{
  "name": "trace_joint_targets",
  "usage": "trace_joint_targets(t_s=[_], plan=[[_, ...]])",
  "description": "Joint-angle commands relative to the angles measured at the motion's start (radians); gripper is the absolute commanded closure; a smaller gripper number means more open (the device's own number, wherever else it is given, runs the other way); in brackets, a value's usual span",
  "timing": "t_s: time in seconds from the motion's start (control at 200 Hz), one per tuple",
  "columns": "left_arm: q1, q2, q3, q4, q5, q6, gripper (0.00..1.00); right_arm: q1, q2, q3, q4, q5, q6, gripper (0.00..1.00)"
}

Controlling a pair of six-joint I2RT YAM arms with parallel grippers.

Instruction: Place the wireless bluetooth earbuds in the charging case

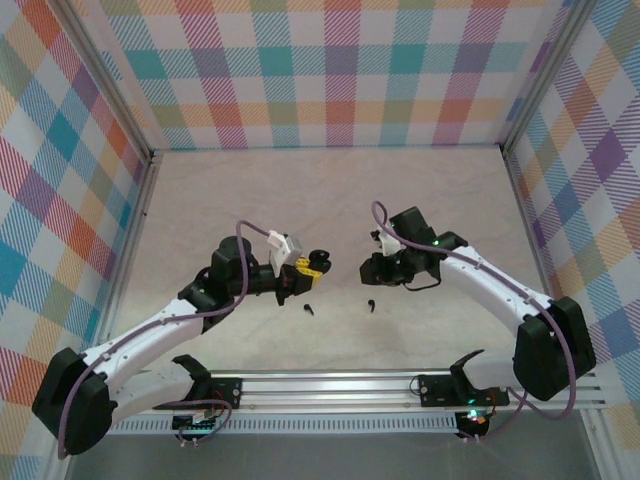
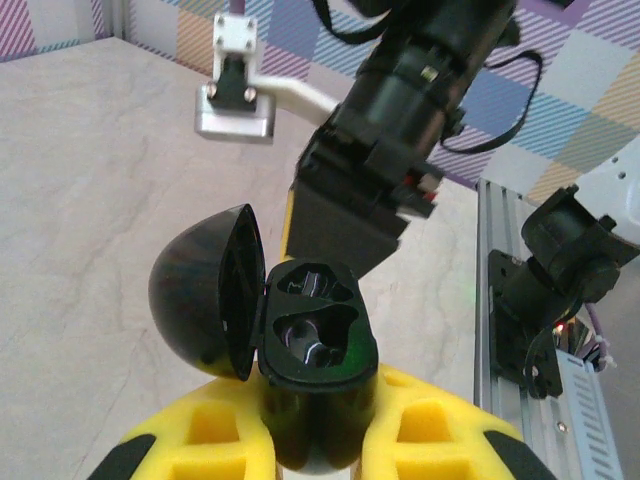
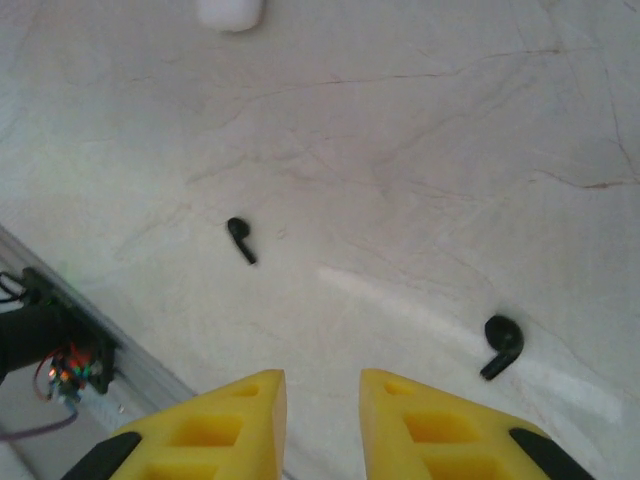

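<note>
Left gripper [image 2: 318, 440] side: clamped low on the body of the black charging case [image 2: 318, 345], lid [image 2: 205, 290] swung open to one side, both wells bare (glossy and dark, so hard to read for depth). Right gripper [image 3: 322, 420] side: yellow fingers [image 3: 215, 430] narrowly parted with nothing between them, hovering above the table [image 3: 400, 150]. Down on that table, well apart from each other and from the case: two black earbuds, one [image 3: 502, 343] near the fingers and off to one side, the other [image 3: 241, 239] farther off. At the far edge of the right wrist view, a blurred white object [image 3: 230, 10], too cropped to name. Likely to go wrong first at the pick: too narrow a gap for coming down around a bud lying flat, so a risk of pushing it along the smooth surface or flicking it away on closing. Next, at the insert: could seat stem-wrong or in the wrong well, or tip out if released too high. Also worth fearing: a bump against the open lid, or a nudge that twists the case in its grip, given the other arm's black body [image 2: 400, 120] just beyond it in the left wrist view.
</note>
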Motion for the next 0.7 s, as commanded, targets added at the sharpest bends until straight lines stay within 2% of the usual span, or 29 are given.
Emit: trace_joint_targets(t_s=[0.0,0.165,0.255,0.36,0.48,0.695], plan=[[0.013,-0.081,-0.021,-0.062,-0.038,0.026,1.0,0.025,0.034,-0.074,0.213,0.043,0.066,0.74],[0.019,-0.201,-0.03,-0.171,-0.189,-0.006,1.0,0.145,0.053,-0.152,0.419,0.102,0.049,0.74],[0.023,-0.258,-0.032,-0.195,-0.205,-0.006,1.0,0.213,0.064,-0.18,0.506,0.141,0.049,0.74],[0.024,-0.312,-0.048,-0.2,-0.219,-0.007,1.0,0.262,0.11,-0.162,0.53,0.152,0.051,0.73],[0.026,-0.348,-0.066,-0.204,-0.233,-0.006,1.0,0.27,0.145,-0.094,0.397,0.22,0.05,0.73],[0.026,-0.332,-0.071,-0.196,-0.206,-0.006,1.0,0.262,0.046,-0.055,0.114,0.395,-0.022,0.7]])
